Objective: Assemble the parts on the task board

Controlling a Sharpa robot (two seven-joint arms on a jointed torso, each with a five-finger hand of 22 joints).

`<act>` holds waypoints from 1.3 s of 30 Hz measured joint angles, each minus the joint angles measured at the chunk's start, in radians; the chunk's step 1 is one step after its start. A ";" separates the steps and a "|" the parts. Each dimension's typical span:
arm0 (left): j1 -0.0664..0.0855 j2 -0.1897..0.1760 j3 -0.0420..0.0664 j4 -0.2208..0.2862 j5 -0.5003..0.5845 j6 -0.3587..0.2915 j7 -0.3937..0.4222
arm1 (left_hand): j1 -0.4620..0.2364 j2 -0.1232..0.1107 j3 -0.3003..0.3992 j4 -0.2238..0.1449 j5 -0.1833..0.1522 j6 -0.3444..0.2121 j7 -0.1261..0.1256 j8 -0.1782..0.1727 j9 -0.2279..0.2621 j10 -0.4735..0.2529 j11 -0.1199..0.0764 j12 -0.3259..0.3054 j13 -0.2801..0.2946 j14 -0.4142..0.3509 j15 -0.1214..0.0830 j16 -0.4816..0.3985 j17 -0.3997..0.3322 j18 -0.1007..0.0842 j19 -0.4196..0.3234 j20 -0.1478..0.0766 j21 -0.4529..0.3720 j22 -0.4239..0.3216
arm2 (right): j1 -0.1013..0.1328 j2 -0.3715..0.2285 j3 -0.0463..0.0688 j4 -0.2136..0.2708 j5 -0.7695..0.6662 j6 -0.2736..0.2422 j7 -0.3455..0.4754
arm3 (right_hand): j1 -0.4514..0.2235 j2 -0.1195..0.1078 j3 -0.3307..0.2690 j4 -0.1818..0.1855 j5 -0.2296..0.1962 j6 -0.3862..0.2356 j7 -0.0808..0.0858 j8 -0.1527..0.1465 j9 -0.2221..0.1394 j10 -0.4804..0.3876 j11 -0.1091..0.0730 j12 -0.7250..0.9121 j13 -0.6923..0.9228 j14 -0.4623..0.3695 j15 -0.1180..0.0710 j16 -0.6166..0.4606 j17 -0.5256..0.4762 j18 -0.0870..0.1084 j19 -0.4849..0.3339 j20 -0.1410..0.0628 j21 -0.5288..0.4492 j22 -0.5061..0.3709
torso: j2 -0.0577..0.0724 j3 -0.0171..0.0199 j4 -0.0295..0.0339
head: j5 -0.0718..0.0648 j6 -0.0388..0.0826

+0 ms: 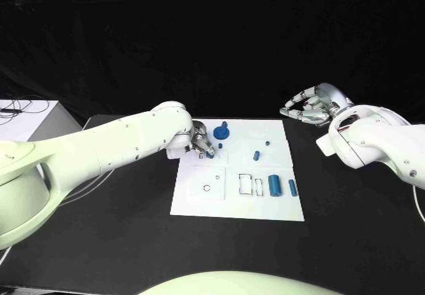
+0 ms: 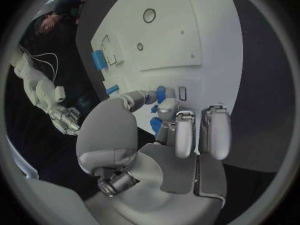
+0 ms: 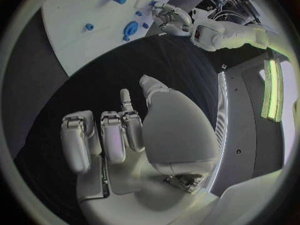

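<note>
Over the task board (image 1: 199,206), my left hand (image 1: 200,145) pinches a small blue part (image 2: 161,92), axis unclear; blue cylinders (image 1: 276,185) lie lengthwise nearby. Right hand (image 1: 312,104) curled, holding nothing.

White arms (image 1: 106,147) (silver fingers (image 2: 185,134))

The left hand (image 1: 199,144) covers the task board (image 1: 237,209) near its 10 o'clock corner in the head view; whatever lies under the palm is hidden. In the left wrist view, small blue parts (image 2: 160,94) show between the fingers (image 2: 185,135), but contact or grip cannot be confirmed. The blue knobbed part (image 1: 220,131) at the board's 11 o'clock is just right of that hand, fully visible from the head. The right hand (image 1: 312,106) sits at 2 o'clock off the board; its fingers curl inward, palm contents unseen from the head. The white box (image 1: 25,120) at 9 o'clock is cut by the picture's edge.
</note>
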 measured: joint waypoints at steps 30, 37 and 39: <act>0.003 0.027 0.001 -0.031 -0.011 0.031 -0.003 | 0.000 0.000 0.000 0.000 0.000 0.001 0.000 0.008 0.046 0.004 -0.001 0.000 0.003 0.000 0.000 0.000 0.000 0.000 0.004 0.004 0.000 0.000 | -0.001 -0.004 0.000 0.002 0.000 0.001 -0.002 | 0.000 0.000 0.000 0.000 0.001 0.000 0.000 0.001 0.000 0.000 0.000 0.000 0.001 0.000 0.000 0.000 0.000 0.000 0.000 0.000 0.000 0.001 | 0.000 0.0004 0.0000 | -0.002 -0.013; 0.003 0.031 0.002 -0.034 -0.016 0.043 -0.005 | -0.007 0.007 -0.005 -0.005 0.000 0.001 0.000 0.008 0.046 0.015 -0.004 0.007 0.014 0.000 0.000 0.000 0.000 0.000 0.004 0.004 0.000 0.000 | -0.001 -0.004 0.000 0.002 0.000 0.002 -0.002 | -0.004 -0.004 0.003 -0.003 0.004 0.000 0.000 0.004 0.004 0.000 0.000 0.000 0.001 0.000 0.000 0.000 0.000 0.000 0.000 0.000 0.000 0.001 | -0.001 0.0011 0.0006 | -0.001 -0.014; 0.003 0.033 0.002 -0.035 -0.018 0.046 -0.006 | -0.007 0.007 -0.005 -0.005 0.000 0.006 -0.002 0.008 0.046 0.018 -0.004 0.008 0.017 0.000 0.000 0.000 0.000 0.000 0.004 0.004 0.000 0.000 | -0.001 -0.004 0.000 0.003 0.000 0.002 -0.002 | -0.004 -0.004 0.003 -0.003 0.004 0.000 0.000 0.004 0.004 0.000 0.000 0.000 0.001 0.000 0.000 0.000 0.000 0.000 0.000 0.000 0.000 0.001 | -0.001 0.0011 0.0005 | -0.001 -0.014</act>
